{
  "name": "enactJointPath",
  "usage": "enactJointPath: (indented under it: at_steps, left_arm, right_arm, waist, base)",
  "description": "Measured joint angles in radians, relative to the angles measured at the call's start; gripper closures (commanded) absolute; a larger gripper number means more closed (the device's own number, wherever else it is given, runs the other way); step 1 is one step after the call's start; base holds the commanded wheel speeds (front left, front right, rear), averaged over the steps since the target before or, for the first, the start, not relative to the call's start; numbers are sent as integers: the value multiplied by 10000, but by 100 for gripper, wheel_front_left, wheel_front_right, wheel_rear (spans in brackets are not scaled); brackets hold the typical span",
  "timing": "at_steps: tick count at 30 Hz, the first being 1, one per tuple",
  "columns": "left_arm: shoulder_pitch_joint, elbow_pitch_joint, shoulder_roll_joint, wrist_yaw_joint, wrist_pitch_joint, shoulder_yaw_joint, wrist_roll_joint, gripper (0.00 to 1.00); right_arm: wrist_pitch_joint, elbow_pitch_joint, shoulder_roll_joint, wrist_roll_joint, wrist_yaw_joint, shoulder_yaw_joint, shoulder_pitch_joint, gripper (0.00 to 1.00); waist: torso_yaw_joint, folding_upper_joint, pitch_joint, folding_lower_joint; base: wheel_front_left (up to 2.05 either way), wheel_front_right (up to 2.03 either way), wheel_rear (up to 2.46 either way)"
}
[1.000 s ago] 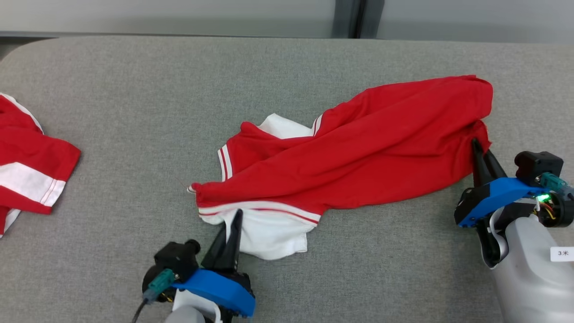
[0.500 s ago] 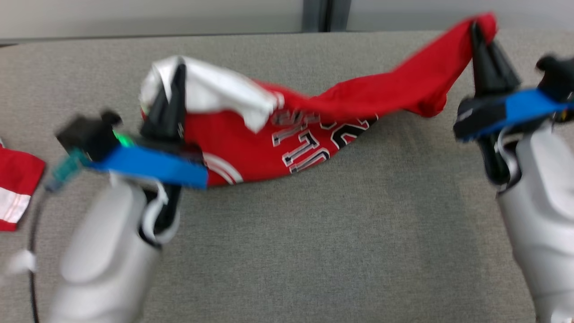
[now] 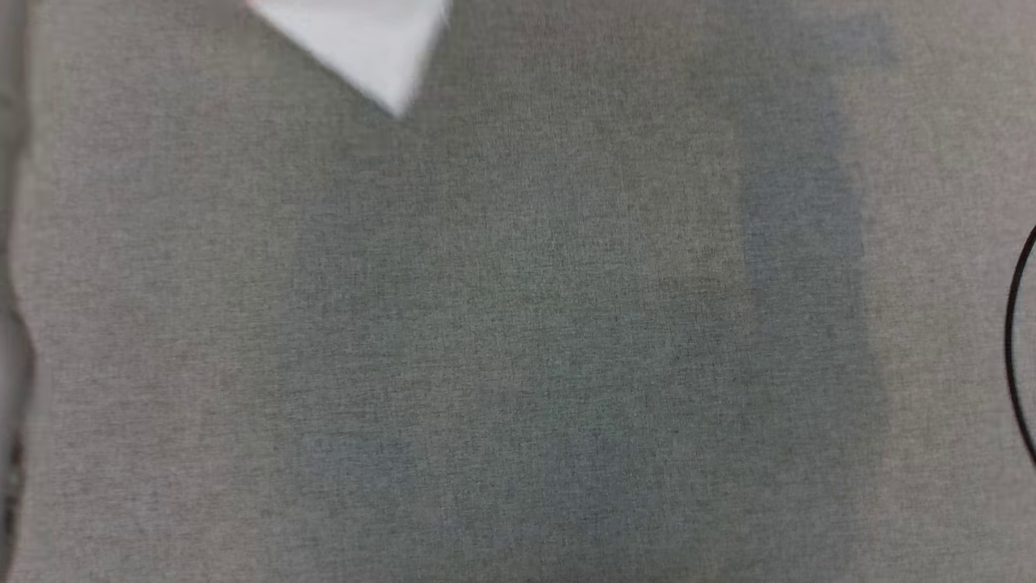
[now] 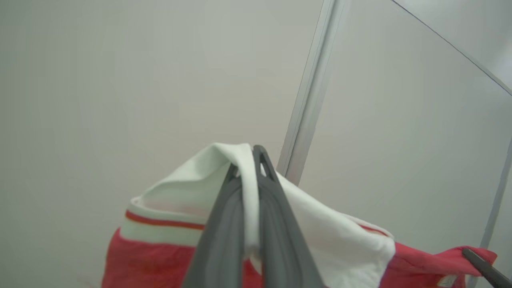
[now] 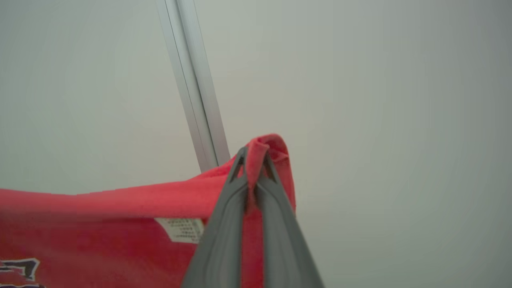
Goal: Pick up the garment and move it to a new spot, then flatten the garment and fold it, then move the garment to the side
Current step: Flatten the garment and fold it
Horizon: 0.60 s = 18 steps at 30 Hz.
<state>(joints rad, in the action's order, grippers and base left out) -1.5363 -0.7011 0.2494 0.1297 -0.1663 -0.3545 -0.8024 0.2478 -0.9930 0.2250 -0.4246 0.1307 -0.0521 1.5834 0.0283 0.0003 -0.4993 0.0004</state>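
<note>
Red-and-white jersey (image 4: 152,260) hangs strung between both arms, up in front of a pale wall (image 4: 100,80). Left gripper (image 4: 248,162) is clamped tight on a white fold of it, fingers (image 4: 222,240) pressed together with the cloth running up between them and over the tips. Below the pinch I see a thin red stripe (image 4: 164,221) across the white, then plain red. Far lower right of the left wrist view, a dark finger (image 4: 485,269) of the other arm sits at a red corner of the same jersey. Right gripper (image 5: 253,157) is likewise closed on cloth: a red fold bunched between its tips, the rest of the red panel running off to the left of that view. White sewn-in label (image 5: 182,229) sits just beside that gripper; a bit of outlined lettering (image 5: 18,272) shows at the bottom left edge, cut off, I can't read it. A light metal strip (image 4: 308,92) runs up the wall in both wrist views. Head camera is blurred: grey woven surface (image 3: 518,324), one white corner (image 3: 356,44) of cloth poking in at the top edge, thin black arc (image 3: 1018,340) at the right edge, can't tell what that is
</note>
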Motion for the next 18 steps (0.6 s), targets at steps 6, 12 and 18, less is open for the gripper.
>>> enactJointPath:
  at_steps: [6,12,18]
  left_arm:
    - [-2006,-648,-184,0,-474,-428,-445,100]
    - [-1509,-594,-205,0,-775,-1352,-1158,100]
    - [781,-556,125,0,-936,-1778,-1649,100]
  right_arm:
    - [98,-539,-163,-384,0,309,1675,100]
    - [132,-554,-531,-991,0,-217,927,100]
    - [138,-8,-836,-1607,0,-619,-1344,100]
  waist:
    - [128,0,-366,-3]
    - [116,-1,-427,-4]
    - [112,0,-327,-3]
  base:
    - [0,0,0]
    - [0,0,0]
    - [0,0,0]
